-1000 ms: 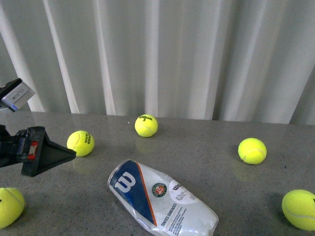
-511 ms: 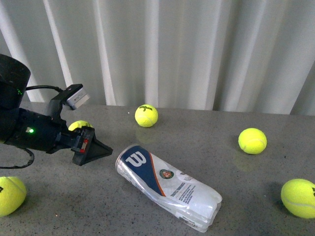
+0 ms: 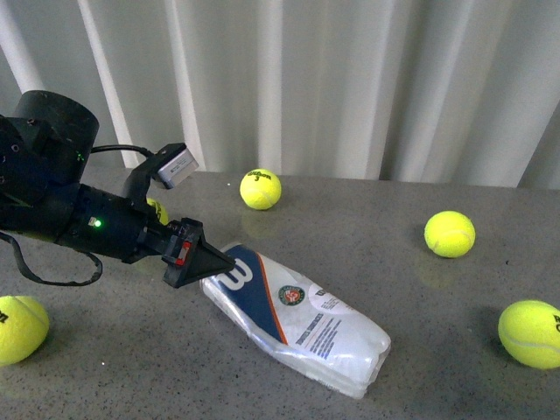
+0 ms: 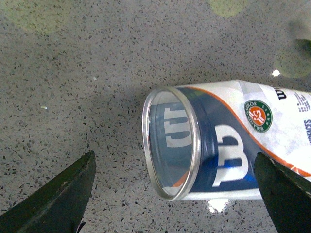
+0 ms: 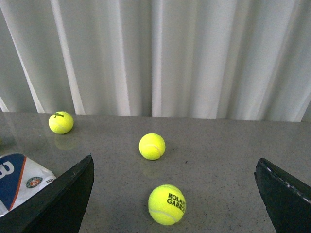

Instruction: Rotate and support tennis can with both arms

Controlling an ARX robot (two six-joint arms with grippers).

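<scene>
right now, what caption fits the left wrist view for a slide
Open left gripper faces the silver-rimmed end of the tennis can lying on the speckled grey table.

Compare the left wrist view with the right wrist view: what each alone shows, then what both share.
Left wrist only: the tennis can's silver rim and see-through mouth, framed by the open left gripper. Right wrist only: the curtain, three clearly seen tennis balls, and the open right gripper. Both: the can's navy-and-white label and the grey speckled table.

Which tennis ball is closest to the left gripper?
The tennis ball mostly hidden behind the left arm, beside the left gripper; the others sit farther off.
</scene>
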